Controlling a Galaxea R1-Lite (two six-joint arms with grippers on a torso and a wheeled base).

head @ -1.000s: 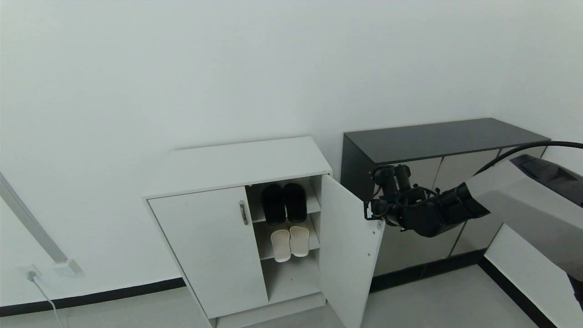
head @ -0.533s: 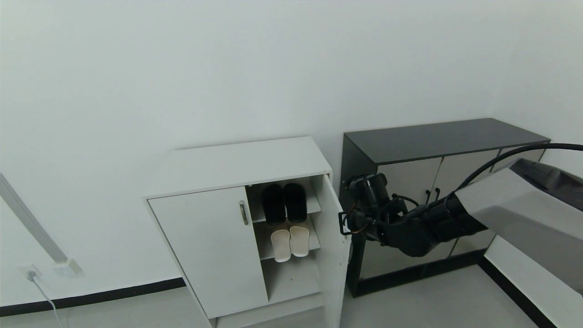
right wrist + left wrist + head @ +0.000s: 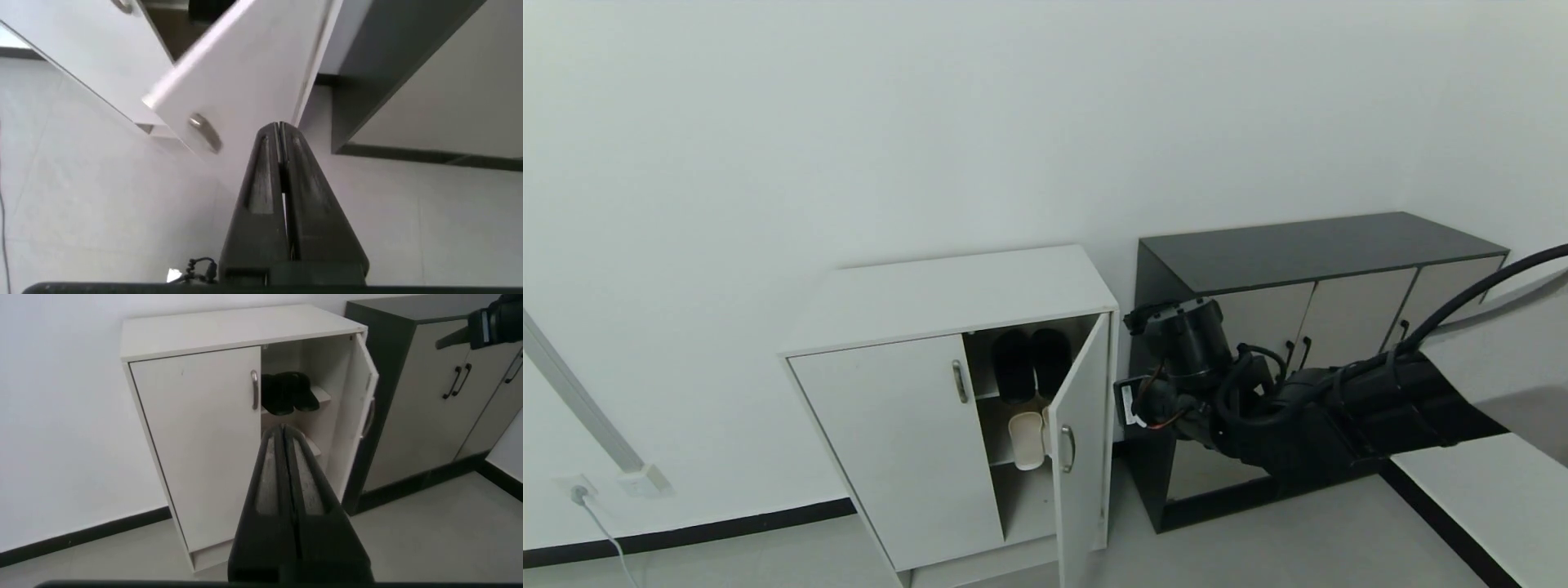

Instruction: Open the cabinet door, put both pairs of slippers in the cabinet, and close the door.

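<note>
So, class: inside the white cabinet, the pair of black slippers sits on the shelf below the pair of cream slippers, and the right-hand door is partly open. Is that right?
No. The pair of black slippers sits on the shelf above the pair of cream slippers, as the head view shows. The rest holds: white cabinet, right-hand door partly open.

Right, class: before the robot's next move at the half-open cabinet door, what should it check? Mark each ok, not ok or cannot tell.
1. Are the black slippers on the upper shelf of the white two-door cabinet: ok.
2. Are the cream slippers on the middle shelf: ok.
3. Do the cream slippers clear the door's path: cannot tell.
4. Is the right-hand white door shut: not ok, ajar.
5. Is the left-hand white door shut: ok.
6. Does the right claw touch the ajar door: cannot tell.
</note>
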